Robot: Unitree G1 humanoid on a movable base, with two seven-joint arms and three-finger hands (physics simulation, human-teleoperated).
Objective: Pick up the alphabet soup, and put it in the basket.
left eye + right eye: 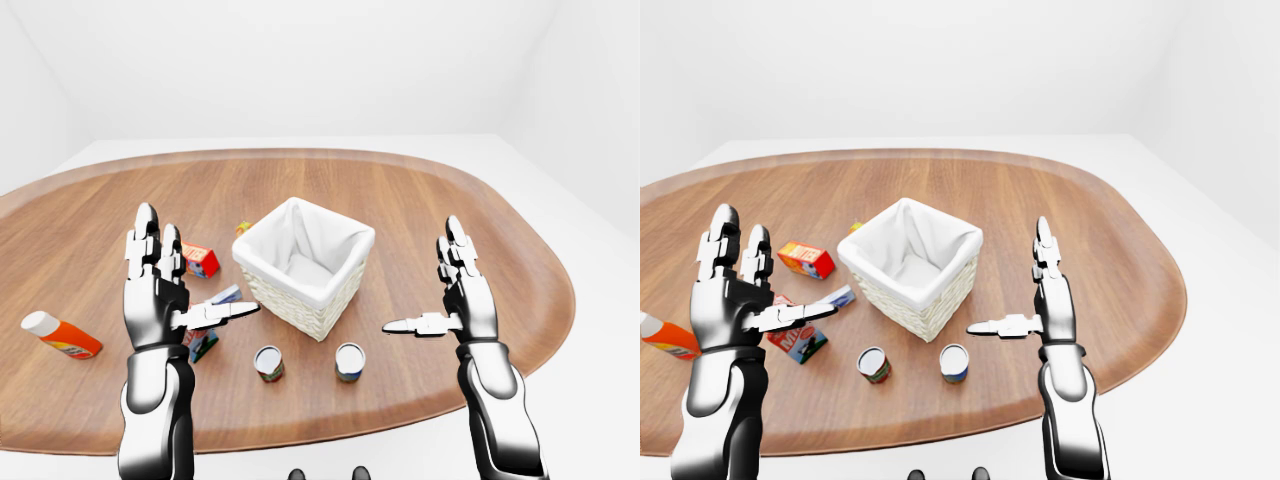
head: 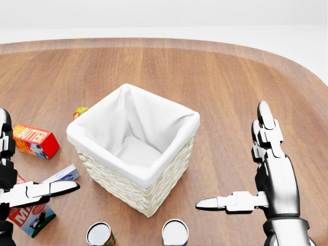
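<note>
Risking: wrong can (image 1: pixel 268 362) beside soup (image 1: pixel 350 361), labels unreadable.
Fingers: both hands (image 1: pixel 155 290) (image 1: pixel 463 290) spread wide, empty.
Basket (image 1: pixel 255 262): near.

Wood-grain table (image 1: pixel 420 200); woven basket (image 2: pixel 128 187), cloth-lined.

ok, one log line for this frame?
left hand open, raised | right hand open, raised | two cans upright below basket | nothing grasped
</note>
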